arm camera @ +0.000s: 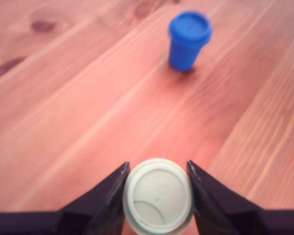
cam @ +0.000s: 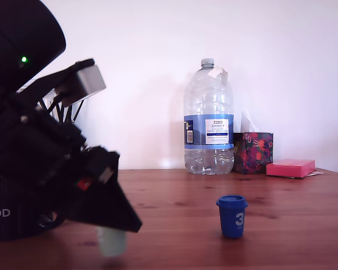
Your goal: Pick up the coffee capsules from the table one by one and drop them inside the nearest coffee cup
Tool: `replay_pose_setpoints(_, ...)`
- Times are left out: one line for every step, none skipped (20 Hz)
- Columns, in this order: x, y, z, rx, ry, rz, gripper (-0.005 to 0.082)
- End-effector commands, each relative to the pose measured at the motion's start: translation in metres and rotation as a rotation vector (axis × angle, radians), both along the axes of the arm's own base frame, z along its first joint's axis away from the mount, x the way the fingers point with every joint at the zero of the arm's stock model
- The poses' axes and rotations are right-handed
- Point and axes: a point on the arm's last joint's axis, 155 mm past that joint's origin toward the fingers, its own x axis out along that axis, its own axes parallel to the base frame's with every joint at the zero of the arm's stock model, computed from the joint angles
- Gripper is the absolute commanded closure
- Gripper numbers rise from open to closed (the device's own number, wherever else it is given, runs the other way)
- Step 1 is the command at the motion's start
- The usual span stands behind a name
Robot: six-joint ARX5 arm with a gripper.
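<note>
Coffee capsules are both still outside the black mug point(cam: 5, 216): the gripper point(arm camera: 158, 196) is closed around the pale green one point(arm camera: 158, 195) low at the exterior view's left, the blue one point(cam: 232, 216) waits right

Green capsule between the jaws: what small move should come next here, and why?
Probably a short lift straight up. In the wrist view the jaws sit against both sides of the green capsule, and the exterior view shows it low by the table beneath the gripper. It has to clear the tall black mug before being dropped in.
</note>
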Motion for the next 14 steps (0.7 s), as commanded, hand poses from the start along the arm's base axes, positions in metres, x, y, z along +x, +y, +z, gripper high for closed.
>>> replay_pose_setpoints(0.008,-0.015,0.021,-0.049,-0.033,-0.021,0.0537)
replay_pose_setpoints(0.011,-0.02,0.031,-0.062,-0.045,-0.021,0.0537)
replay_pose_setpoints(0.014,-0.023,0.039,-0.068,-0.052,-0.022,0.0537)
replay_pose_setpoints(0.016,-0.024,0.047,-0.066,-0.063,-0.028,0.0537)
replay_pose_setpoints(0.017,-0.025,0.054,-0.055,-0.082,-0.042,0.0537)
replay_pose_setpoints(0.017,-0.023,0.06,-0.044,-0.099,-0.051,0.0537)
replay_pose_setpoints(0.018,-0.019,0.065,-0.035,-0.114,-0.052,0.0537)
replay_pose_setpoints(0.02,-0.012,0.071,-0.03,-0.127,-0.04,0.0537)
replay_pose_setpoints(0.023,-0.004,0.077,-0.021,-0.143,-0.024,0.0537)
replay_pose_setpoints(0.027,0.005,0.083,-0.016,-0.155,0.002,0.0537)
replay_pose_setpoints(0.032,0.015,0.09,-0.016,-0.171,0.028,0.0537)
replay_pose_setpoints(0.036,0.025,0.097,-0.015,-0.188,0.048,0.0537)
replay_pose_setpoints(0.042,0.037,0.104,-0.014,-0.2,0.084,0.0537)
replay_pose_setpoints(0.046,0.048,0.108,-0.009,-0.207,0.116,0.0537)
